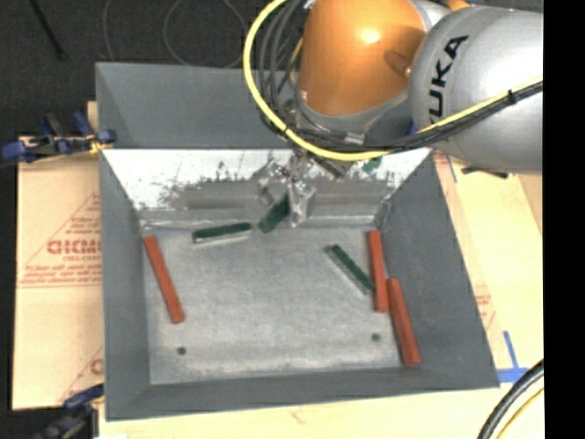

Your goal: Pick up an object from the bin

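Near the back of the bin, the gripper pinches a green stick.

My gripper hangs low at the far side of the grey bin, close to its back wall, under my orange wrist cover. 1 short dark green stick sits tilted right at my tip; whether I have it clamped I cannot tell. Just left of it, a 2nd green stick lies flat. A 3rd green stick lies slantwise on the right, beside a red stick. A 2nd red stick lies just nearer along the right wall, and a 3rd red stick lies well apart by the left wall.
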{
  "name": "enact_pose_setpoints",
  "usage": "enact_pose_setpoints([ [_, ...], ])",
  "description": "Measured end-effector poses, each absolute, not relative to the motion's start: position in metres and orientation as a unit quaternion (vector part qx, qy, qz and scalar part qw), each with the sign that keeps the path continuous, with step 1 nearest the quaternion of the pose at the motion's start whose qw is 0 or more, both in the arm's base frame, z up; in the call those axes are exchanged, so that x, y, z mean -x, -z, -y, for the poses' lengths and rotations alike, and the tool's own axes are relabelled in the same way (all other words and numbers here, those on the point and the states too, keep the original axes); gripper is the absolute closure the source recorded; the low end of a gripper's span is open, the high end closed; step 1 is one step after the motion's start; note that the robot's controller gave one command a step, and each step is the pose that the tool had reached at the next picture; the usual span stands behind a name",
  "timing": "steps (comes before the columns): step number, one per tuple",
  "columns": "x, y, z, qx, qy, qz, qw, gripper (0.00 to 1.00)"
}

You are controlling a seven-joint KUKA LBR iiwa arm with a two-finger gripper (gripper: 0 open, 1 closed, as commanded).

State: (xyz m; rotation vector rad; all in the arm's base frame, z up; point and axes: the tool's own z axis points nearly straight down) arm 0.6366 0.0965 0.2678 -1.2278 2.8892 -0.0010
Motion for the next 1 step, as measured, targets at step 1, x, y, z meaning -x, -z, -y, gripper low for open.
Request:
enact_pose_setpoints([
  [1, -0.6355, -0.2623, -0.0558, 0.408, 0.001, -0.913, 0.001, 1.00],
])
